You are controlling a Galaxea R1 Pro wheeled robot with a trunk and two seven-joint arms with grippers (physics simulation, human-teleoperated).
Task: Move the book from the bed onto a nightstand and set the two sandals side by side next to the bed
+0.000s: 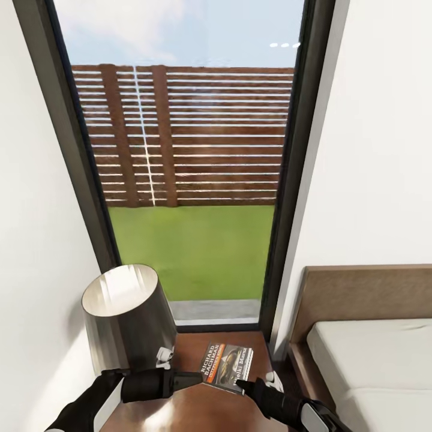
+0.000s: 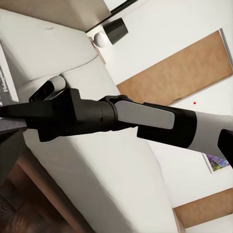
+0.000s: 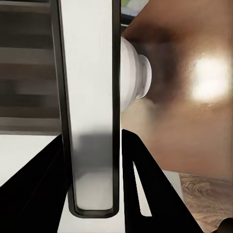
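- The right end effector, black-fingered on a black and white arm, sits at the near corner of the small dark paperback book; in the right wrist view its two black fingers stand either side of a thin white slab with dark edges, the book seen edge-on, so it is closed on the book
- The left end effector, a black tapering one, points at the book's near left edge; whether it is open or closed I cannot tell
- The book, with white lettering and an orange band on its cover, is held above the glossy dark-brown wooden tabletop of the nightstand
- A lamp with a grey metallic conical shade stands on the nightstand to the left of the book
- To the right is the bed with dark brown headboard and off-white mattress
- Behind the nightstand a tall black-framed window shows a slatted wooden fence and grass
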